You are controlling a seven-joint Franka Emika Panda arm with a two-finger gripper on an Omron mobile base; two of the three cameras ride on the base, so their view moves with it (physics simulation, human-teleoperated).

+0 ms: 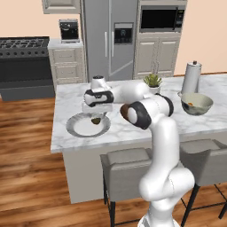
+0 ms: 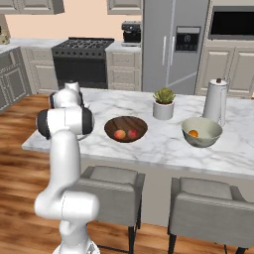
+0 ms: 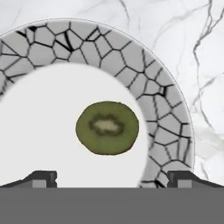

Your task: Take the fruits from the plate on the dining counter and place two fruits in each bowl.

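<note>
One dark olive-green fruit (image 3: 107, 127) lies on the plate (image 3: 131, 65), a white dish with a cracked silvery rim, at the left of the dining counter (image 1: 133, 128). My gripper (image 3: 112, 178) hangs open just above the fruit (image 1: 95, 119), a fingertip (image 3: 41, 177) on either side and nothing between them. The dark brown bowl (image 2: 126, 129) holds a reddish fruit (image 2: 132, 133) and a red-pink one (image 2: 119, 134). An orange fruit (image 2: 193, 133) lies in the pale grey-green bowl (image 2: 201, 131), at the counter's right (image 1: 196, 103).
A small potted plant (image 2: 163, 103) and a tall lidded jug (image 2: 215, 100) stand behind the bowls. Two grey stools (image 1: 126, 170) are tucked under the counter's near edge. Stove, fridge and cabinets line the far wall.
</note>
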